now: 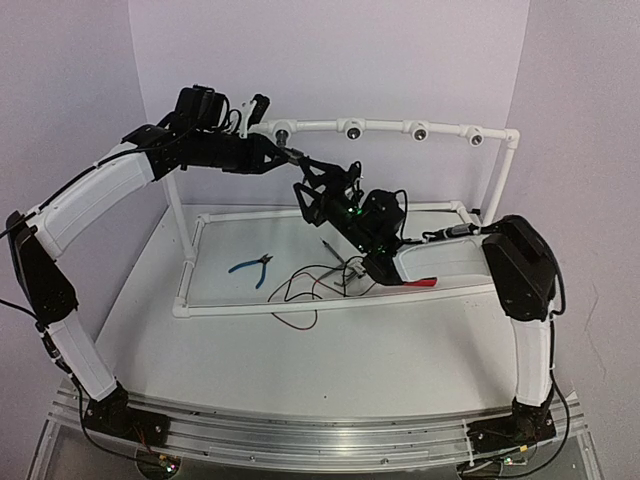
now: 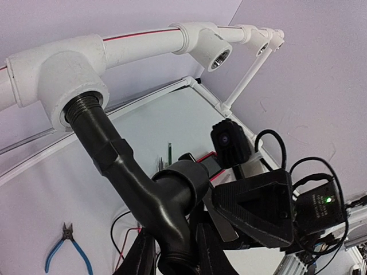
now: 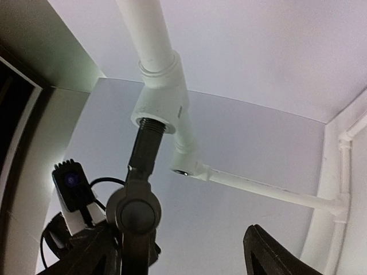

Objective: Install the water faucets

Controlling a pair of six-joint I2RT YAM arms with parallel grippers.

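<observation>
A dark water faucet [image 2: 135, 180] has its threaded end inside the leftmost white pipe socket [image 2: 69, 69] on the upper rail. My left gripper [image 2: 175, 255] is shut on the faucet's lower spout, one finger on each side. From above, the faucet [image 1: 293, 157] lies between the left gripper [image 1: 283, 153] and the right gripper [image 1: 322, 190]. In the right wrist view the faucet [image 3: 137, 209] hangs from the socket [image 3: 157, 109] next to the left finger [image 3: 86, 258]. My right gripper [image 3: 183, 255] stands open, its other finger far off the faucet.
Three more sockets [image 1: 352, 129] [image 1: 418, 130] [image 1: 475, 135] sit along the rail. Blue-handled pliers [image 1: 252, 266] and loose wires [image 1: 310, 285] lie on the table inside the low white pipe frame [image 1: 190, 262]. The two wrists are close together below the rail.
</observation>
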